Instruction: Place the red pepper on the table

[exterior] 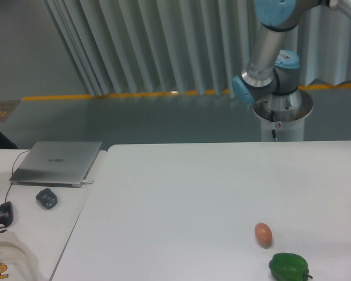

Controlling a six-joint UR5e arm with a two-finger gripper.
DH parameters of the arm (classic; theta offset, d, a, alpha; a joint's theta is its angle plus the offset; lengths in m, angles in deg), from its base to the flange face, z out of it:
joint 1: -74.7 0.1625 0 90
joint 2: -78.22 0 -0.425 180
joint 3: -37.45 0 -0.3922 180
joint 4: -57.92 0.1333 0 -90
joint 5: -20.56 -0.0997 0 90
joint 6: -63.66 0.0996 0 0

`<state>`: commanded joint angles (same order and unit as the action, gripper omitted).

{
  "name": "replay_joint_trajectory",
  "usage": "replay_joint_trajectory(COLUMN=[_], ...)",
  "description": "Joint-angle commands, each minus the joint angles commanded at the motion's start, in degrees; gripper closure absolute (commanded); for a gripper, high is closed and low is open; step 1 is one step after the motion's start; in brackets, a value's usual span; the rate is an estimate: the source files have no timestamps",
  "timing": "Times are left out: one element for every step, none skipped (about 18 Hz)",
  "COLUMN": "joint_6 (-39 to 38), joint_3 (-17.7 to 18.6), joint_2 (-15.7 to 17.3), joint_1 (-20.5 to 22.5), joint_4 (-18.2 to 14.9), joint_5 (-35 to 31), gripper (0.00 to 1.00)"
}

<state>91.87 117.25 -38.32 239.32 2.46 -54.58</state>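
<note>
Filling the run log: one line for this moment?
gripper: out of view | red pepper: not visible | table: egg, green pepper near front right

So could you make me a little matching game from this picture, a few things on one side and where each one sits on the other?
Things:
1. small orange-brown egg
2. glossy green bell pepper
3. closed silver laptop
4. small dark computer mouse

Places:
A. back of the smaller side desk
B. bottom edge of the big white table
C. on the side desk, just in front of the laptop
D. on the big table, just up-left of the pepper

Pairs: 1-D, 2-B, 3-A, 4-C
</note>
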Motion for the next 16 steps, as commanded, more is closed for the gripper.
replay_joint_trajectory(joint_6=[0.0,-0.09,-0.26,-0.61,-1.48,-1.49,-1.41,-1.41,-1.23,-1.23,-1.23,-1.23,-1.14,-1.14,-1.05,-1.14], joint_3=[-0.26,-0.61,-0.7,-0.71,-0.79,-0.71,-0.79,-1.05,-1.32,-1.76,-2.2,-2.29,-2.37,-2.46,-2.64,-3.07], joint_2=[-0.26,-0.79,-1.05,-1.58,-2.37,-2.72,-3.16,-3.34,-3.51,-3.95,-4.39,-4.57,-4.66,-4.83,-5.18,-5.8], joint_1=[0.0,0.0,0.0,0.0,0.0,0.0,0.0,0.0,0.0,-0.08,-0.17,-0.26,-0.26,-0.26,-0.26,-0.17], joint_4=[0.0,0.09,0.78,1.31,2.36,2.98,3.25,3.25,3.34,3.34,3.51,4.65,5.27,5.36,5.45,5.62], joint_5=[0.0,0.0,0.0,0.0,0.0,0.0,0.0,0.0,0.0,-0.08,-0.17,-0.17,-0.17,-0.17,-0.17,-0.26], gripper=[0.0,0.0,0.0,0.0,0.0,0.0,0.0,0.0,0.0,0.0,0.0,0.0,0.0,0.0,0.0,0.0])
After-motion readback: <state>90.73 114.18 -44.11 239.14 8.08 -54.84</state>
